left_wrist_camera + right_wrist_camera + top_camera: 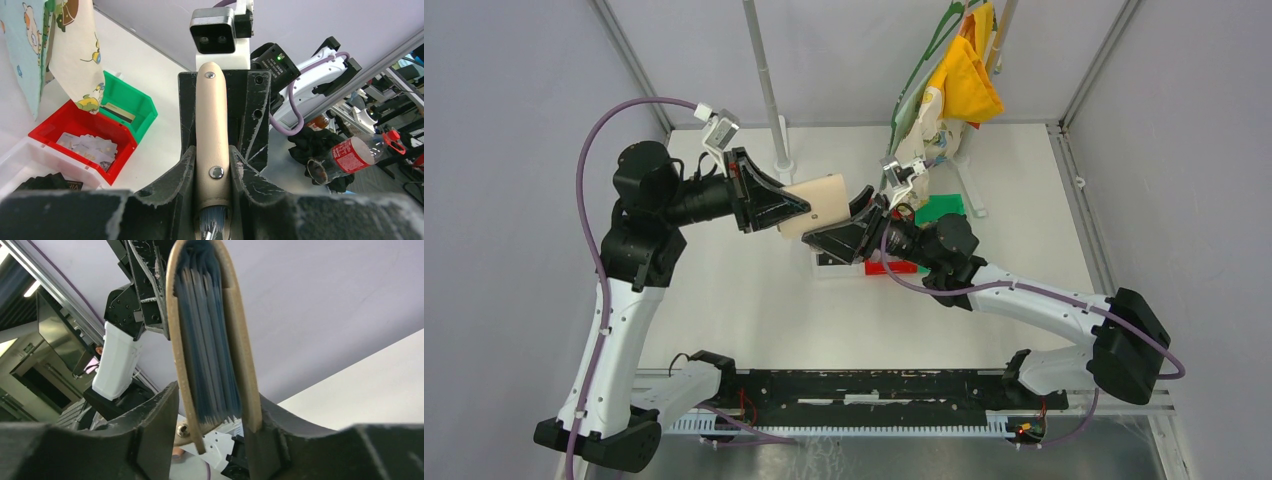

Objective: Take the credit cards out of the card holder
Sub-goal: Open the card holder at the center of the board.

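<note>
The left gripper [212, 155] is clamped on the tan leather-like folding card holder [822, 198], holding it in the air between the two arms. The right gripper [216, 395] straddles the holder's open end with its jaws partly closed; whether they press it yet cannot be told. The thin grey-edged credit cards [210, 340] sit packed inside, so pulling these out appears left to do.

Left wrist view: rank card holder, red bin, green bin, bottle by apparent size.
1. red bin and card holder: about alike. The holder is edge-on and right at the camera, so these two are not ranked.
2. green bin, partly hidden by cloth.
3. bottle, farther off, slightly smaller-looking.
</note>
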